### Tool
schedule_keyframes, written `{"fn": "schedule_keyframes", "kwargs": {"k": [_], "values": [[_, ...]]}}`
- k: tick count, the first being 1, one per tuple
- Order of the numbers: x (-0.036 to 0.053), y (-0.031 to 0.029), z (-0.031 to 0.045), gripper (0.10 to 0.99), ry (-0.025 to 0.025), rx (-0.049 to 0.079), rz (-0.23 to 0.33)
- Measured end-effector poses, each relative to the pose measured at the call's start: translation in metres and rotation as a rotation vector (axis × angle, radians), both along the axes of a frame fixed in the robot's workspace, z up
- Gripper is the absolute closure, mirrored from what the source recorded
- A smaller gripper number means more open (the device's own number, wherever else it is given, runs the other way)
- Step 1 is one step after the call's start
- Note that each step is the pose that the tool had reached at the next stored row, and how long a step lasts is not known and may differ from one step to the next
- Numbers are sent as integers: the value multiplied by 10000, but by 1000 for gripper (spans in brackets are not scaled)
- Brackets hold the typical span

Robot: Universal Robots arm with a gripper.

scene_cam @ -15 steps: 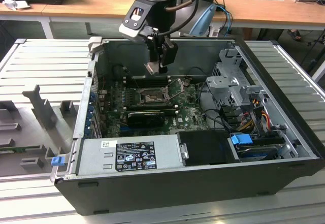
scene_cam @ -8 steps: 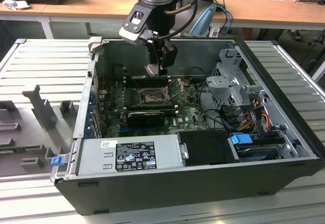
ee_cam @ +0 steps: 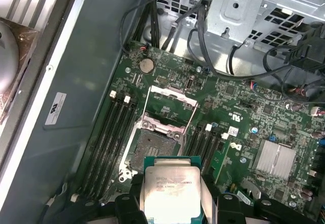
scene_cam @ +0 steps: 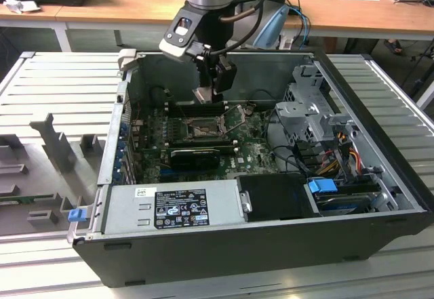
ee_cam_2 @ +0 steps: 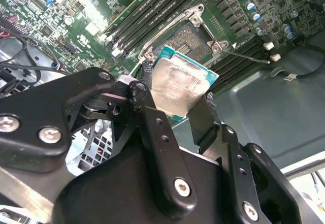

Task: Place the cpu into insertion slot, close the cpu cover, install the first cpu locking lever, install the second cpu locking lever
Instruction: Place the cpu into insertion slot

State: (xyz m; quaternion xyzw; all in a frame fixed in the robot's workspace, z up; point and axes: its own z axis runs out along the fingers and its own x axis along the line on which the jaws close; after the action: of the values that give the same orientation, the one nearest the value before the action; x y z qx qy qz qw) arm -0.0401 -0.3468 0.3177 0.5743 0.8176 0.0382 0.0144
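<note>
My gripper [scene_cam: 205, 95] hangs inside the open computer case [scene_cam: 380, 170], shut on the cpu [ee_cam: 171, 183], a square silver-faced chip with a green edge. In both wrist views the black fingers [ee_cam_2: 148, 113] clamp it by two opposite edges, silver face toward the cameras. The insertion slot [ee_cam: 150, 145] lies just beyond and below the chip on the green motherboard, its dark pin field bare. The cpu cover [ee_cam: 172, 93] stands swung open at the slot's right side in the exterior view. Thin wire locking levers [ee_cam: 143, 107] are raised beside it. In the second wrist view the cpu [ee_cam_2: 177, 82] partly overlaps the slot [ee_cam_2: 189, 37].
Black memory slots [ee_cam: 109, 137] flank the socket on both sides. A long black card [scene_cam: 193, 155] lies in front of it, with a grey power supply [scene_cam: 173, 207] nearer the case front. A metal drive cage [scene_cam: 308, 109] and loose cables [scene_cam: 298, 156] sit at the exterior view's right.
</note>
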Motion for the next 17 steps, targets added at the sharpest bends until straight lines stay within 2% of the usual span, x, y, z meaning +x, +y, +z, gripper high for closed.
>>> {"fn": "schedule_keyframes", "kwargs": {"k": [17], "values": [[0,0,-93,557,2,0,-2]]}}
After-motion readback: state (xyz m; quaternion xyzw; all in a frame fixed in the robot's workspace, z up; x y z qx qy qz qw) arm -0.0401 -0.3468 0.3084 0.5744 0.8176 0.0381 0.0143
